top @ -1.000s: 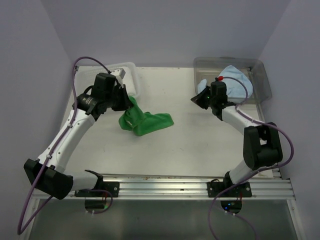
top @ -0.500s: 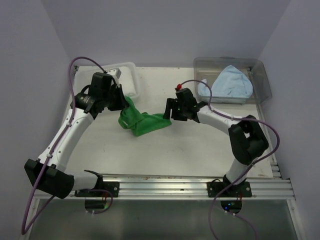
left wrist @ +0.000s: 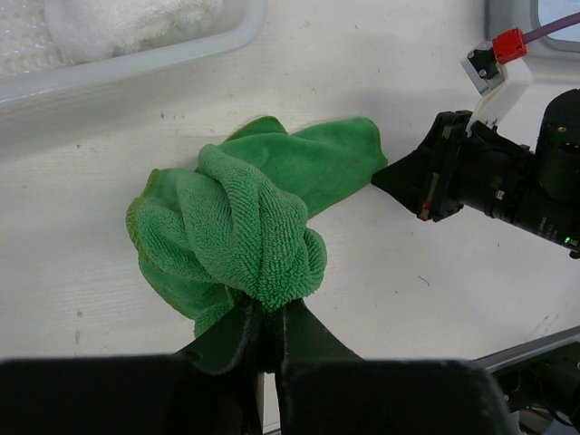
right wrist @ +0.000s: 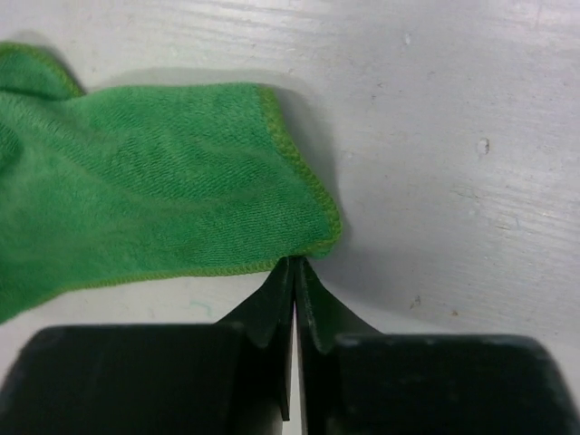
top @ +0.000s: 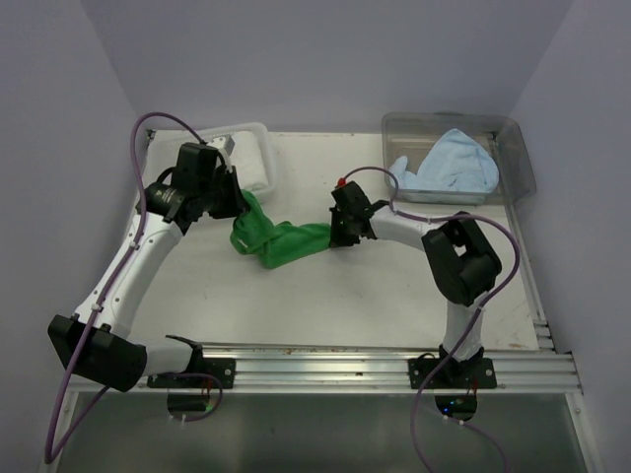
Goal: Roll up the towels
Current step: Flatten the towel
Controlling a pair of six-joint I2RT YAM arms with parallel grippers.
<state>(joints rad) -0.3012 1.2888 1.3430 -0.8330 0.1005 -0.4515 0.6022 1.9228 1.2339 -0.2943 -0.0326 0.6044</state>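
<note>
Three towels in view. Green towel (top: 281, 239) lies bunched mid-table (top: 375, 286), between your two grippers. Left gripper (left wrist: 269, 313) is clamped on its wadded end. Right gripper (right wrist: 295, 265) has its jaws drawn together, nipping the hem at the opposite corner. Light blue towel (top: 449, 166) sits in the clear tub (top: 518, 148), far right. White towel (top: 258, 169) is in the basket (top: 246, 128), far left.

green towel (top: 281, 241): bunched, twisted, counter (top: 325, 296) centre | blue towel (top: 449, 168): loose heap, 1 o'clock | white towel (left wrist: 127, 23): 11 o'clock
</note>
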